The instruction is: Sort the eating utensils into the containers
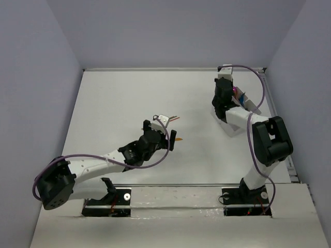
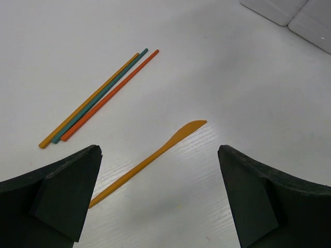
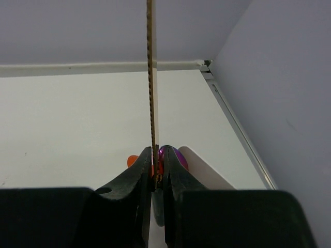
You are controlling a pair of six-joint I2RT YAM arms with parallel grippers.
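Table (image 1: 119, 103): matt white, smooth, walled in pale grey; you have both arms reaching out over it

Left gripper (image 2: 158, 199): jaws spread wide with nothing between them. You see its dark, matt, wedge-shaped fingers (image 2: 57, 201) at either side of the wrist view, above the table near its middle

Orange knife (image 2: 178, 137): thin, flat plastic with a slim straight handle that widens to a curved, pointed blade. It lies flat on the table in the gap between the open fingers, its handle end just beside one of them

Three sticks (image 2: 98, 97): straight, slender rods with squared ends, in yellow, teal and orange-red. They lie side by side, close along their length, apart from the knife and further out on the table

Right gripper (image 3: 156, 173): at the far right corner of the table, black jaws pressed together on the pale strip

Pale strip (image 3: 151, 77): very thin, standing upright, with one edge finely toothed. You see it edge-on, so you cannot tell which utensil it is

Container (image 3: 204, 165): smooth white plastic wall just behind the right fingers. A rounded purple end (image 3: 175, 155) and a rounded orange end (image 3: 133, 160) show beside it; which compartment they are in cannot be told
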